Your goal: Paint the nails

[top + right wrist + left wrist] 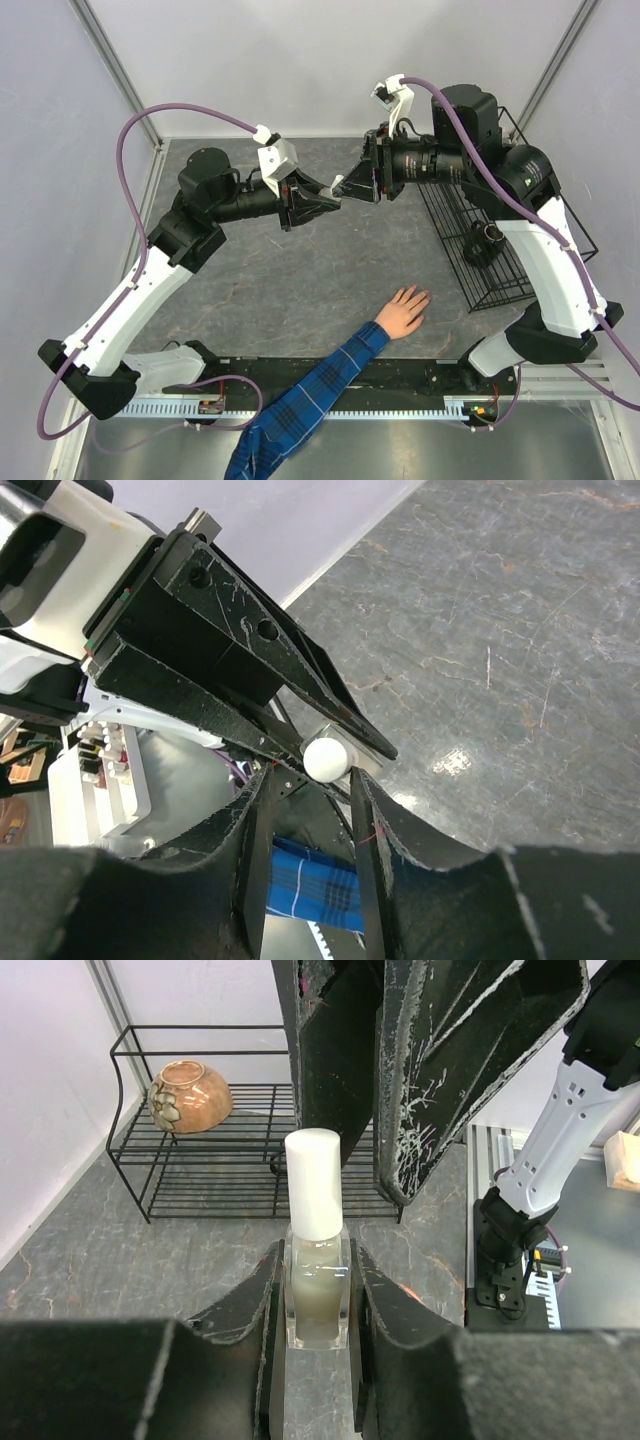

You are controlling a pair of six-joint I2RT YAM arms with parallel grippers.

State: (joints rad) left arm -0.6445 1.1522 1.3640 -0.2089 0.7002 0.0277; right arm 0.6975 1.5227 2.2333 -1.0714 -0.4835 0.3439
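Note:
My left gripper (317, 1260) is shut on a clear nail polish bottle (317, 1295) with a white cap (313, 1182), held above the table. The right gripper (310, 770) faces it tip to tip and is open, its fingers (450, 1070) standing on either side of the cap (330, 758), with a gap on one side. In the top view both grippers meet at mid-height (340, 190). A light-skinned hand (403, 308) in a blue plaid sleeve (310, 395) lies palm down near the front; the nails are too small to make out.
A black wire rack (480, 250) stands at the right of the table, holding a brown ceramic bowl (190, 1095). White walls close in the back and sides. The arm bases and a cable rail (330, 405) line the near edge.

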